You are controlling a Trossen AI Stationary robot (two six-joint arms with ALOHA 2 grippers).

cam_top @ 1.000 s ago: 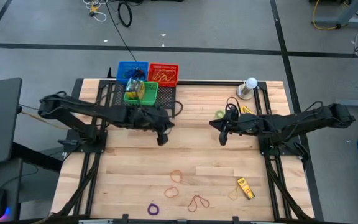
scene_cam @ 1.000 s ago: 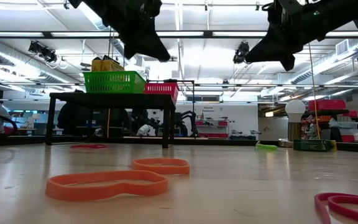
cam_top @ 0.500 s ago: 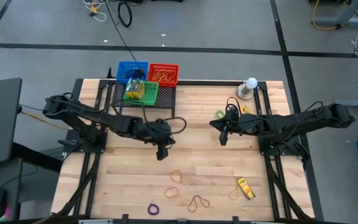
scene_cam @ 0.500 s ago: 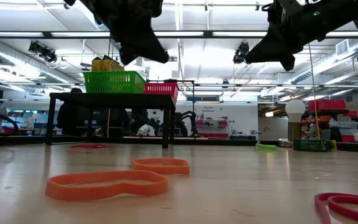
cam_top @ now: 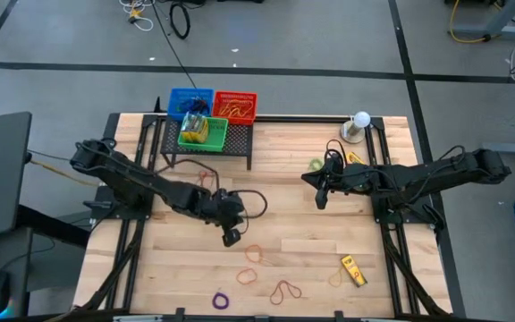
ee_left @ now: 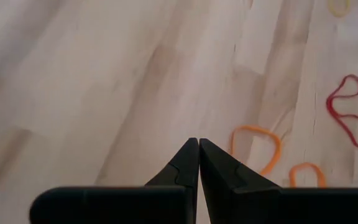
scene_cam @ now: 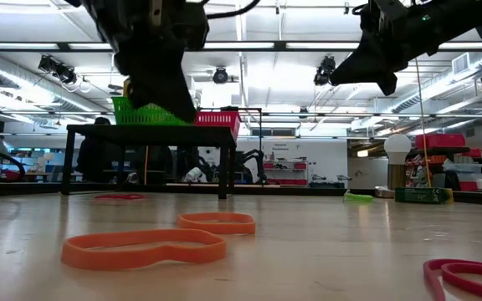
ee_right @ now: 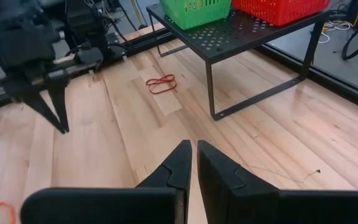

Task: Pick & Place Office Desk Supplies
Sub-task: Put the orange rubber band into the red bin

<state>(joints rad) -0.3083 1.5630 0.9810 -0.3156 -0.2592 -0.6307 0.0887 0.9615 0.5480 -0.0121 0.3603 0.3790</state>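
Note:
Several rubber-band loops lie flat on the wooden table: orange ones (cam_top: pixel 256 254) (cam_top: pixel 247 275) (ee_left: pixel 257 149), a brown one (cam_top: pixel 284 290), a purple one (cam_top: pixel 221 300), a green one (cam_top: pixel 316 165) and a red one (ee_right: pixel 161 83) in front of the black shelf. A yellow crayon box (cam_top: pixel 353 270) lies near the front right. My left gripper (cam_top: pixel 231 237) hangs shut and slanting down above bare wood, just short of the nearest orange loops, holding nothing. My right gripper (cam_top: pixel 320 199) hovers shut over the table's middle right, also holding nothing.
A black perforated shelf (cam_top: pixel 206 148) at the back left carries a green basket (cam_top: pixel 204 132); blue (cam_top: pixel 189 101) and red (cam_top: pixel 234 105) baskets stand behind it. A white ball on a round base (cam_top: pixel 358 125) stands at the back right. People show in the room beyond.
My left gripper has moved toward the table's near edge and down, toward the orange loops, rolling about its own line as it went; it has stayed shut.

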